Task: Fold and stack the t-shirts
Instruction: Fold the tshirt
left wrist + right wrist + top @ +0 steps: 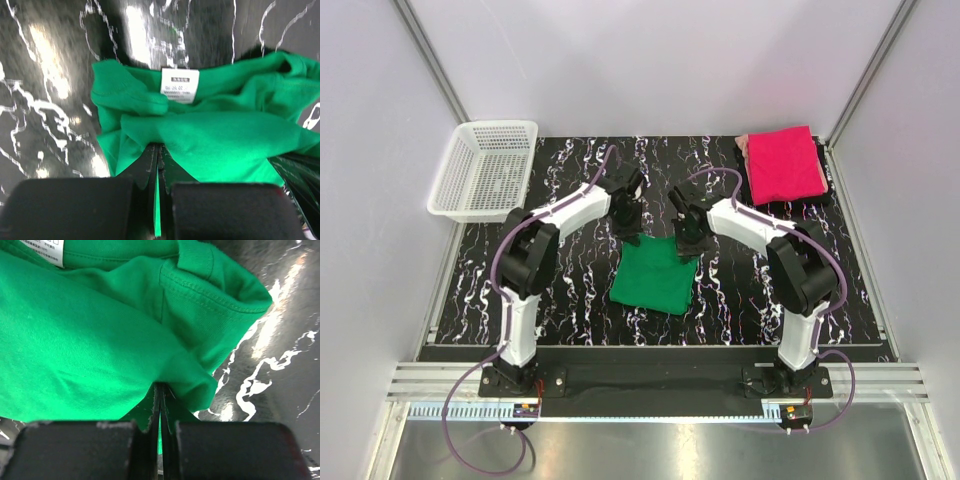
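Green t-shirt [655, 275] lies mid-worktop, between the two arms, folded to a rough rectangle with its near part flat on the black marbled worktop [560, 290]. Its far edge is bunched, both grippers on it.

Left gripper [158, 150]: jaws pinched nearly together, thin sliver of green cloth clamped between them. It grips the shirt's far-left corner. In the left wrist view the cloth is rumpled in front of the fingers, with the white neck label [180, 85] facing up near the far edge. Print on the label is too small to read.

Right gripper [160, 387]: jaws also squeezed narrow on green cloth, at the far-right corner. A hemmed, stitched edge curls over just right of the fingers.

Pink t-shirt [783, 165] sits folded at the far right corner of the worktop, well apart from the green one, resting on something dark; cannot tell what. A pale edge shows at its left side.

White mesh basket [485, 168] is at the far left, tilted, partly over the worktop edge, nothing visible in it.
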`<state>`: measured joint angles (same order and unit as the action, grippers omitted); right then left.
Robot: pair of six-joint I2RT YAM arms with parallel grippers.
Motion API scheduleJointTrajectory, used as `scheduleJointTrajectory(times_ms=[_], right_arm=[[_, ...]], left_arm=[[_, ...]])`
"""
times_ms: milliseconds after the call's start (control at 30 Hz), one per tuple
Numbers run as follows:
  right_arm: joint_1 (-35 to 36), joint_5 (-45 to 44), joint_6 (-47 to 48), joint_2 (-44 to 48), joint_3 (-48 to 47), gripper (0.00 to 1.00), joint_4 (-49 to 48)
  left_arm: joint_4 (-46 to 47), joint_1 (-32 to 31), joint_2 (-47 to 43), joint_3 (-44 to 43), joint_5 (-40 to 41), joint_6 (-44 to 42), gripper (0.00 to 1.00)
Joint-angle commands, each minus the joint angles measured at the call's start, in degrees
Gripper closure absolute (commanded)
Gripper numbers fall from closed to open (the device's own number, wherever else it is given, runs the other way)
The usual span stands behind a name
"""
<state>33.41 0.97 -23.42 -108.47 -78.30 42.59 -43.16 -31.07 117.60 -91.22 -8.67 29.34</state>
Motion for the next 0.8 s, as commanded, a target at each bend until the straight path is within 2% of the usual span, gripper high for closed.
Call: scheduleJointTrajectory(times_ms=[0, 300, 767], right_arm=[[-0.9, -4.4, -0.6, -0.3, -1.5, 1.0, -1.5], [-2.0, -3.0, -0.7, -4.4, -1.8, 1.0, -1.5], [-4.9, -3.2, 0.1, -5.9, -2.6, 1.0, -0.1]], left_arm=[[1.8, 0.7, 1.7, -3.7, -0.8, -0.8, 1.0], [1.6, 1.4, 5.4, -4.9, -1.4, -0.3, 1.0], [0.7, 2.9, 5.0, -2.6, 1.8, 1.4, 1.0]])
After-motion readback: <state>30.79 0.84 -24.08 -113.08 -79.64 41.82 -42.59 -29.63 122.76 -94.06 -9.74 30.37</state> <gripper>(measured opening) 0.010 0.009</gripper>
